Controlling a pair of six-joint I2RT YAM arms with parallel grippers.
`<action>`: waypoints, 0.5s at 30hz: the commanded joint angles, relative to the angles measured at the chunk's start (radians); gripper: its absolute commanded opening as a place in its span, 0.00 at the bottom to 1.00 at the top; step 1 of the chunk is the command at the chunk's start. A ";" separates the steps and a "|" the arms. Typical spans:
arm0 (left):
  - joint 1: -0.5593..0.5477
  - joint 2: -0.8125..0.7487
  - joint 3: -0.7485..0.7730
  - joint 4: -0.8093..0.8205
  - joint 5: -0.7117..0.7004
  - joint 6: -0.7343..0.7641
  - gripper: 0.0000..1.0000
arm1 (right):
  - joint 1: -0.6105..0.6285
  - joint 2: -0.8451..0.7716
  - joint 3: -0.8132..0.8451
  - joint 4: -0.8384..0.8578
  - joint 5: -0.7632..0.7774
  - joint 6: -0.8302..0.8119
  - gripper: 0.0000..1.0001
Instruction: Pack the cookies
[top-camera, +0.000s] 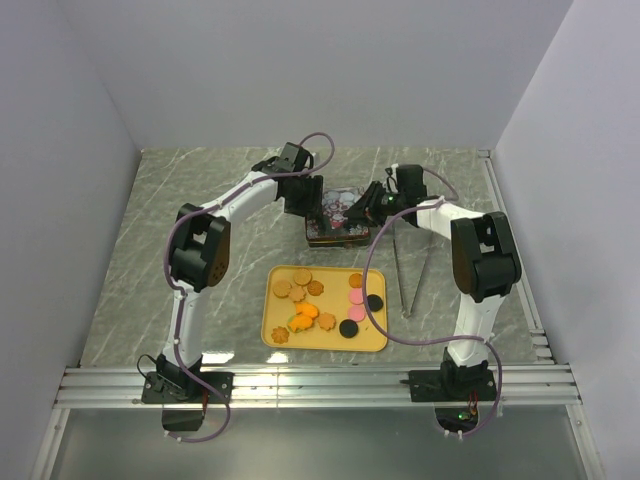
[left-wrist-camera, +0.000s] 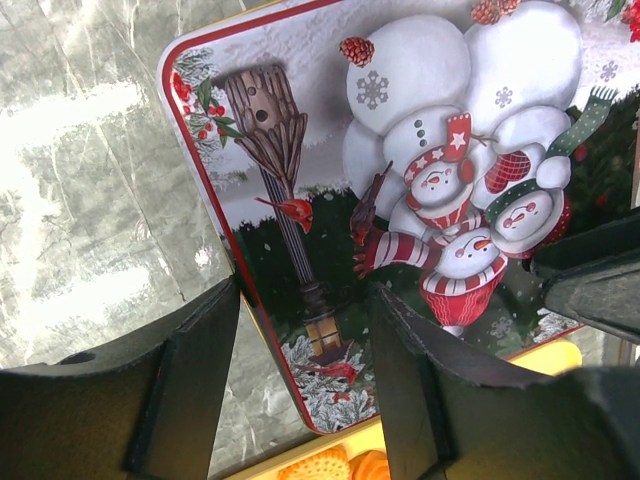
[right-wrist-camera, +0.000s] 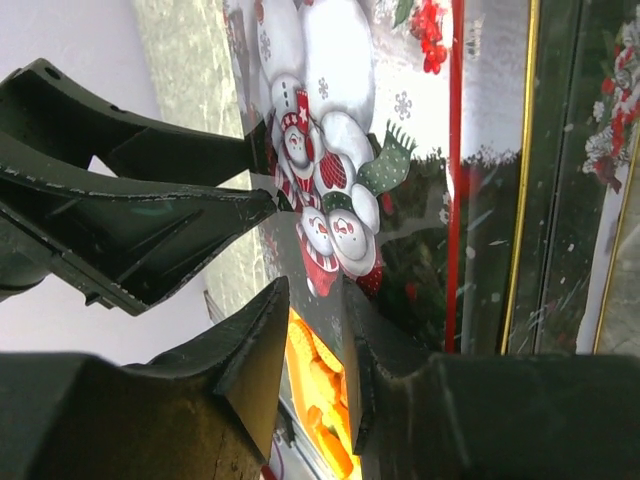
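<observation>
a lab cell: bare white walls (top-camera: 320, 70), marble-look table (top-camera: 180, 220), aluminium rail (top-camera: 320, 385).

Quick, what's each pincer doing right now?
Left pincer: open, astride the tin's edge.
Right pincer: nearly closed at the tin; grip cannot be told.

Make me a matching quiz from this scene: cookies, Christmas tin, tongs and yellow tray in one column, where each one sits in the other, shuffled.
1 cookies
2 Christmas tin
3 tongs
4 yellow tray

A lying right of the tray
B behind the tray
C on the tray
D in front of the tin

Pairs: 1-C, 2-B, 3-A, 4-D
</observation>
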 joint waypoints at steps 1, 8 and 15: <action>-0.012 -0.039 0.047 -0.012 0.003 -0.019 0.60 | -0.009 -0.051 0.043 -0.040 0.024 -0.024 0.37; 0.022 -0.076 0.061 -0.015 -0.031 -0.039 0.62 | -0.009 -0.071 0.079 -0.074 0.010 -0.040 0.39; 0.077 -0.142 0.024 -0.005 -0.038 -0.065 0.64 | -0.008 -0.088 0.106 -0.088 0.001 -0.035 0.40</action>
